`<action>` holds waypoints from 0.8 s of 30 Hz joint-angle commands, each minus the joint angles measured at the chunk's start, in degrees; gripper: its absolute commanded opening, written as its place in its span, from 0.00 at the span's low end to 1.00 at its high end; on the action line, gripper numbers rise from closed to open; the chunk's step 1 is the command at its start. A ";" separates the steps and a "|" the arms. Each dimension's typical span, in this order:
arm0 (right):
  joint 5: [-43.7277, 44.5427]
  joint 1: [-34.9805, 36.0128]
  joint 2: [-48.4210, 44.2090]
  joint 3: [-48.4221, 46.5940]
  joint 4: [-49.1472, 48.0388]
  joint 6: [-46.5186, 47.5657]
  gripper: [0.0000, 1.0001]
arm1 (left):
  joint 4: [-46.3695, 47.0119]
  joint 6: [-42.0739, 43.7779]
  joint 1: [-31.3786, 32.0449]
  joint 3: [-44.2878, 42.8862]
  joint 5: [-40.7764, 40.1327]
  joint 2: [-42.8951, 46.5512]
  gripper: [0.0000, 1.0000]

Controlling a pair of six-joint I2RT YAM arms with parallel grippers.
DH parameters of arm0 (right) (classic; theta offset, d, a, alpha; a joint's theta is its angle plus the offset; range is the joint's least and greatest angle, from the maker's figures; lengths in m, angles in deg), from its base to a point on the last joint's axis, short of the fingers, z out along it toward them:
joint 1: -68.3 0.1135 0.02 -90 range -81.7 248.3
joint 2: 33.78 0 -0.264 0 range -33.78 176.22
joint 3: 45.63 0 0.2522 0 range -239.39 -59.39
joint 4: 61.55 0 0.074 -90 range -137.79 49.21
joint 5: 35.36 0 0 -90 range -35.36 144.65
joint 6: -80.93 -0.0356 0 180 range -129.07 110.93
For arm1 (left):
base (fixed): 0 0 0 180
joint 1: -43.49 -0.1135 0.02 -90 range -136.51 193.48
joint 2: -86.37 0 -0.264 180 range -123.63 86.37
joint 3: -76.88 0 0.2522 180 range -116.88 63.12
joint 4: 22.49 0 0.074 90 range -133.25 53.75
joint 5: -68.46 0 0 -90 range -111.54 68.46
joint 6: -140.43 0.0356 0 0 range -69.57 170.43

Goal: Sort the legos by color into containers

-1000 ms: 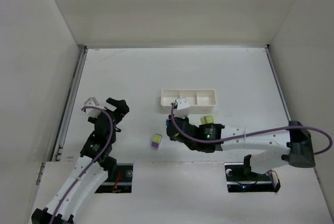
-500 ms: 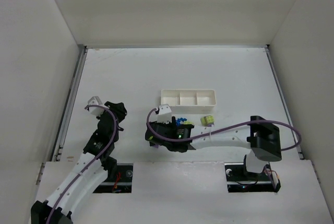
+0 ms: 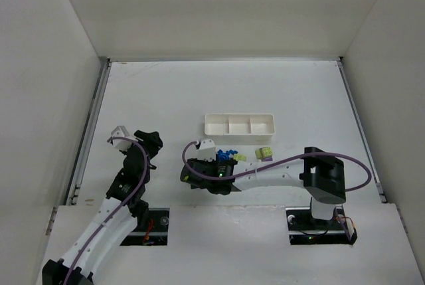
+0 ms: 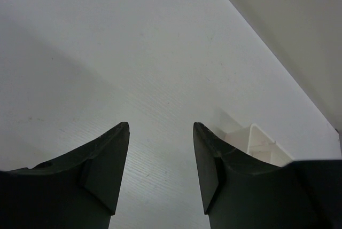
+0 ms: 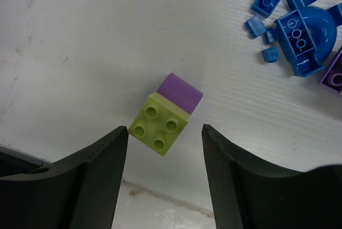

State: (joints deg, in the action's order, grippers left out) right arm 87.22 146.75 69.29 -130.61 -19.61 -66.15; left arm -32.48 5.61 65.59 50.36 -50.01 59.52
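Note:
A two-tone lego, yellow-green on purple point(image 5: 164, 118), lies on the table just ahead of my right gripper point(image 5: 165, 129). The jaws are open and straddle its near corner without touching it. In the top view the right gripper point(image 3: 191, 173) covers that brick. A pile of blue legos point(image 5: 296, 34) point(image 3: 229, 154) lies to the right, with a purple one point(image 5: 335, 71) at the frame's edge. Another yellow-green and purple lego point(image 3: 264, 154) sits further right. The white three-compartment tray point(image 3: 239, 124) stands behind them. My left gripper point(image 4: 161, 125) point(image 3: 151, 142) is open, with nothing between its fingers.
The tray's corner point(image 4: 262, 143) shows at the right of the left wrist view. The enclosure's white walls point(image 3: 60, 99) stand at left, right and back. The table's near edge point(image 5: 160, 197) runs just under the right gripper.
My right arm swung left from beside the blue pile to the two-tone brick, and its jaws opened. The left gripper's jaws narrowed but stay open; that arm barely moved.

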 commanded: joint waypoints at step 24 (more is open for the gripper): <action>4.77 -0.10 3.11 -6.30 5.39 -0.66 0.61 | 4.58 -0.89 -0.27 0.71 3.60 -3.91 0.52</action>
State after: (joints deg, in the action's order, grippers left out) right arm 89.45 146.64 72.08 -134.32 -15.54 -67.14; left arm -30.47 5.29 65.53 50.51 -46.58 55.92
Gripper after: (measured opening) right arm 0.612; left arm 0.517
